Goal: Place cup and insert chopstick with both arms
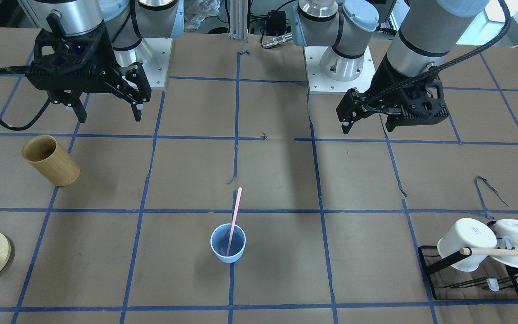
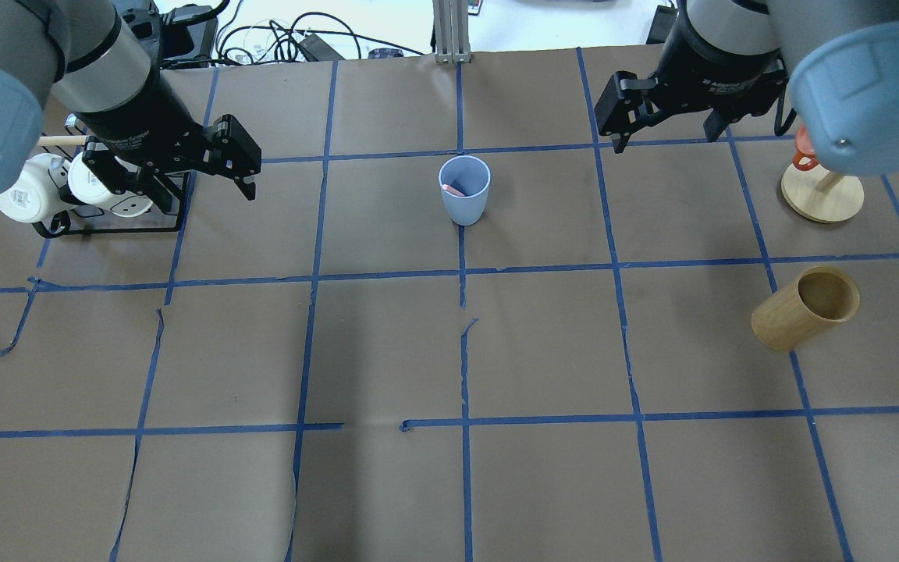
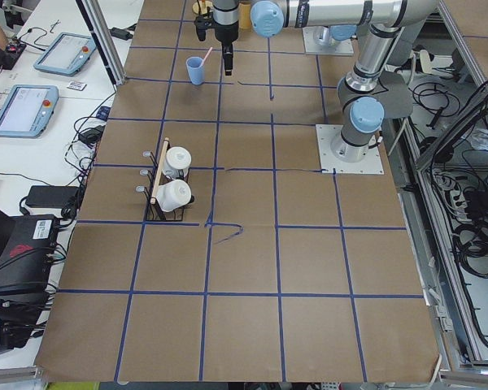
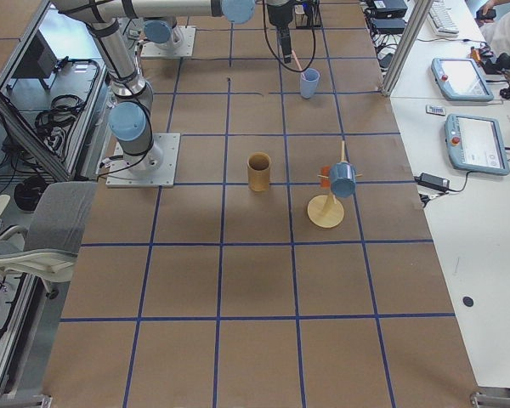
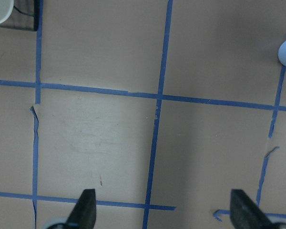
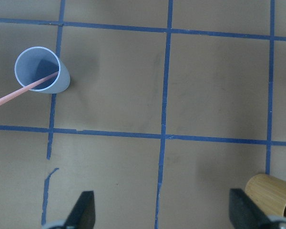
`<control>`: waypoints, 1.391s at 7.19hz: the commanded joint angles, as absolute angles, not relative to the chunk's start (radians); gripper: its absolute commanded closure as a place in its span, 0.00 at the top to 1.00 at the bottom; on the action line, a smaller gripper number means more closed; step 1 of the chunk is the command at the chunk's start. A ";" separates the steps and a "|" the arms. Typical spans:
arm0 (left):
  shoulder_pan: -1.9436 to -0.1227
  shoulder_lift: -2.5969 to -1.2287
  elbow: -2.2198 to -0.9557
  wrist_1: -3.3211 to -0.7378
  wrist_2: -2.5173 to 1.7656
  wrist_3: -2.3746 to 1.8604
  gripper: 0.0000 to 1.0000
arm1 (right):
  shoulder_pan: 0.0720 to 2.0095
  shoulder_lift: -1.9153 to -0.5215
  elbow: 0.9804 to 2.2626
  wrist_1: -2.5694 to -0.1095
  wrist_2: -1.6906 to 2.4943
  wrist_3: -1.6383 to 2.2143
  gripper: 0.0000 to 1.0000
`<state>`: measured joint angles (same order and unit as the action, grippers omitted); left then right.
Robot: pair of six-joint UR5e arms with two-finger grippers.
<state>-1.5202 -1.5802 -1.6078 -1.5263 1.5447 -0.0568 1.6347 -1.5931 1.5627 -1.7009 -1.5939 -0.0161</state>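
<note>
Blue cup is seen upright on the table, on the central line, at the side far from the robot; pink chopstick is lodged inside it, leaned on the rim, upper end tilted towards the robot. Left gripper is held above the table, jaws spread wide, nothing between them; right gripper is likewise spread and empty; both are well apart from the cup. Wooden tumbler is noted near the right gripper; rack with two white mugs is noted on the left arm's side.
</note>
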 commanded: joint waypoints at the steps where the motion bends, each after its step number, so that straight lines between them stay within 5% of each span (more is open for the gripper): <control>1: -1.520 -1.582 -1.609 -1.526 1.545 -0.057 1.00 | 1.614 -1.597 1.543 -1.660 -1.597 -0.035 1.00; 10: -1.520 -1.582 -1.608 -1.526 1.548 -0.057 1.00 | 1.549 -1.604 1.548 -1.686 -1.557 -0.092 1.00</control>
